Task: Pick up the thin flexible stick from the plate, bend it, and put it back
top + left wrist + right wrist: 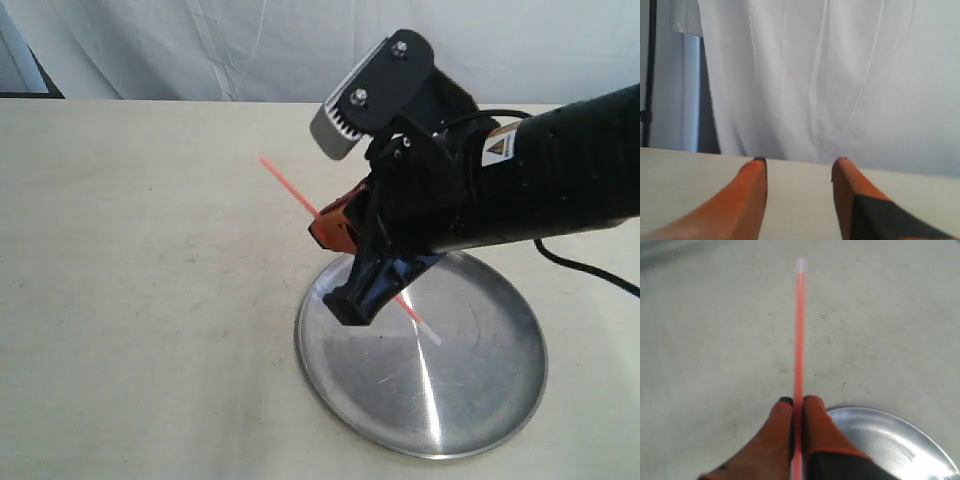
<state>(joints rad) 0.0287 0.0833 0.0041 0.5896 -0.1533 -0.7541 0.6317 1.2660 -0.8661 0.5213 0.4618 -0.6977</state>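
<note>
While clamped in right gripper, stick straight, aslant, lower end over plate.

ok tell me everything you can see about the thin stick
The stick is a very thin, straight orange-red rod, plastic by its look, with a pale end. The right gripper is shut on it partway along, and its orange pads are the only things seen touching it. The stick hangs tilted, with its upper end out over the table and its pale lower end above the plate, seemingly clear of it. It is not bent.
</note>
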